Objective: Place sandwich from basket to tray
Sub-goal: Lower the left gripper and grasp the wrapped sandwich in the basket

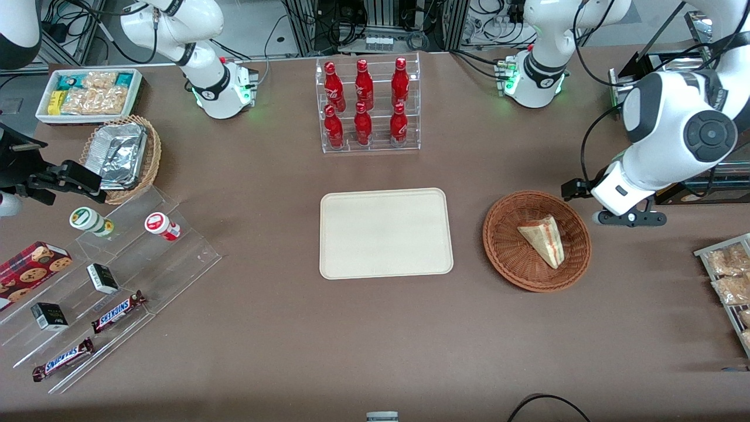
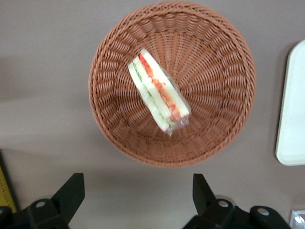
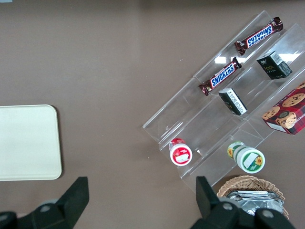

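Sandwich wedge of pale tan bread with red and green filling (image 1: 543,239) lies in the round reddish-brown wicker basket (image 1: 503,246), a little toward three o'clock of its centre, seemingly film-wrapped, pointed end toward five o'clock. At nine o'clock of the basket, with bare tabletop between them, sits the flat cream rectangular tray (image 1: 386,232), nothing on it. The left arm's black two-finger gripper (image 2: 138,191) hangs above the table just outside the basket's rim at about one o'clock, fingers spread and holding nothing. I'd worry that the slick wrap slips from the fingers, or that the woven rim catches a finger and drags the light basket. Plenty of open table surrounds both; the clear rack of red bottles (image 1: 367,105) stands well off at the tray's twelve o'clock.
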Action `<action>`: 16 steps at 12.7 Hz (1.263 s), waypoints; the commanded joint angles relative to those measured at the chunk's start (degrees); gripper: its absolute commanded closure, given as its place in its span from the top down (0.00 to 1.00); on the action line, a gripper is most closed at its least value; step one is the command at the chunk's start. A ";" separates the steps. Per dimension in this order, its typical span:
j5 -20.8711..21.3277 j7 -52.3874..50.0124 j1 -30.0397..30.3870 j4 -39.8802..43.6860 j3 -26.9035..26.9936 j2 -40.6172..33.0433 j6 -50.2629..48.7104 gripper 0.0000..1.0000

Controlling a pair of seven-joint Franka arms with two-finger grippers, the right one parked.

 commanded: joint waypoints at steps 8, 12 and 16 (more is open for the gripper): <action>0.10 -24.87 -1.54 -8.77 -0.39 1.66 16.28 1.00; 0.10 -33.78 -3.31 -8.86 -0.39 4.56 19.88 1.00; 0.10 -42.73 -3.40 -8.51 -0.48 8.78 22.97 1.00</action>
